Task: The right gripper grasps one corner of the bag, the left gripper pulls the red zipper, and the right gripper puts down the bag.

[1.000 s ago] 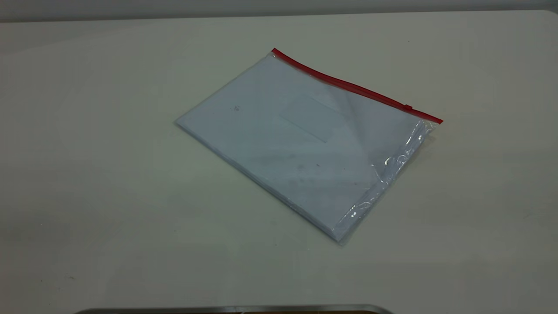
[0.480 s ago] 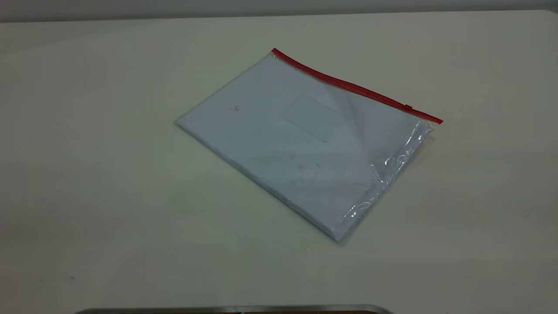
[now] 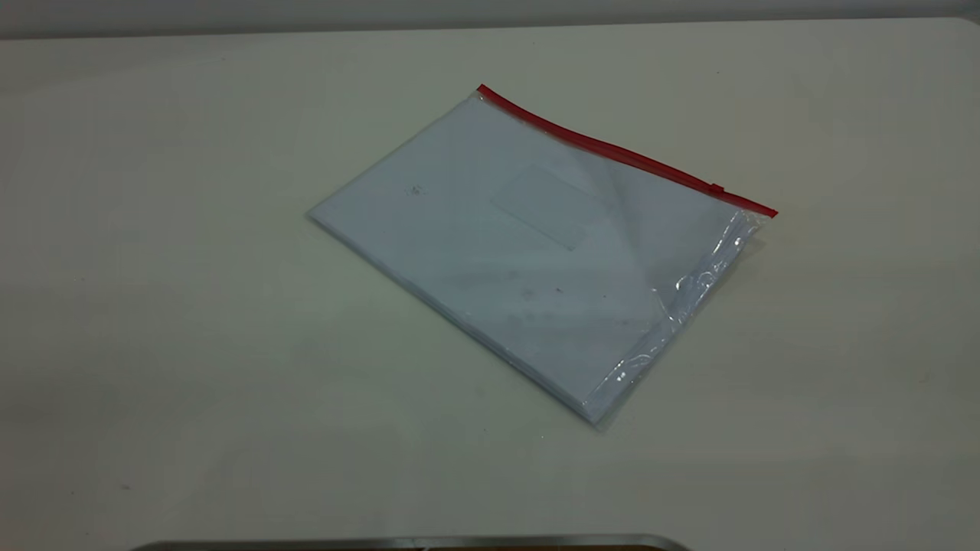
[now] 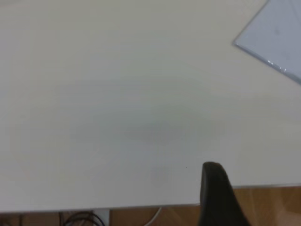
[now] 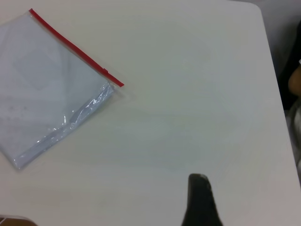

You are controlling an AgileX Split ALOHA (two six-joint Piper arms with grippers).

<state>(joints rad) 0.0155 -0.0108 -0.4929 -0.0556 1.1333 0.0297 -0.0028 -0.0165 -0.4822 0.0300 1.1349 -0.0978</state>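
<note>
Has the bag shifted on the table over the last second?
No. The bag lies where it did, its red zipper equally far from the table's far edge.

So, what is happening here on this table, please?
Nothing is being handled yet. A clear bag lies flat on the table, with its red zipper along the far edge and the small slider near the right-hand corner. In the wrist views, one dark finger of the left hand and one finger of the right hand show, both well away from the bag.
</note>
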